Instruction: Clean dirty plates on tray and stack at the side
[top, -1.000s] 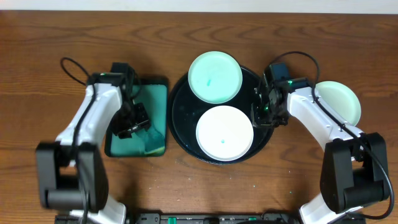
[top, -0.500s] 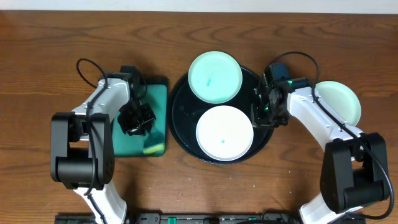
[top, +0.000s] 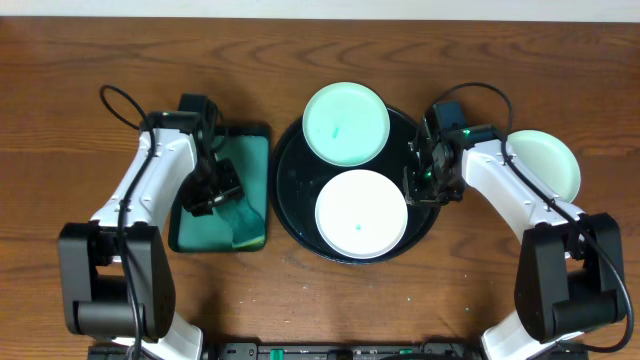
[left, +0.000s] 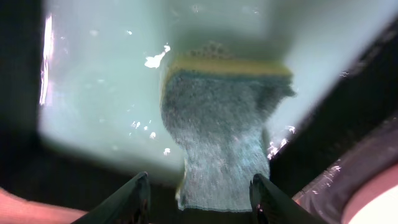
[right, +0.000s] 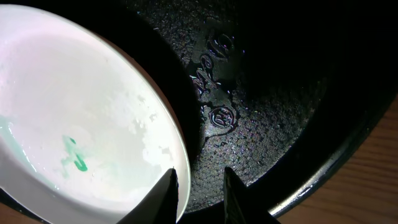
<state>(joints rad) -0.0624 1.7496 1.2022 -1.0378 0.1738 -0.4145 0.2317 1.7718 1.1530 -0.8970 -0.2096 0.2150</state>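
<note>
The round black tray (top: 293, 185) holds a mint plate (top: 346, 123) at its far side and a white plate (top: 361, 213) nearer me, each with a small green smear. My right gripper (top: 422, 183) is at the white plate's right edge. In the right wrist view the gripper (right: 200, 186) stands narrowly open astride the white plate's (right: 81, 124) rim, one finger over the plate, the other over the tray (right: 267, 112). My left gripper (top: 213, 190) (left: 200, 200) hangs open over a yellow-backed sponge (left: 221, 137), whose near end lies between the fingers.
A third pale mint plate (top: 548, 162) lies on the wooden table right of the tray, beside the right arm. The sponge (top: 243, 228) lies in a rectangular teal tray (top: 255, 160) just left of the black tray. Cables loop behind both arms.
The left arm's elbow has swung back out to the left after pulling in half a second ago; its gripper stays over the teal tray. The right arm and plates have not moved.
</note>
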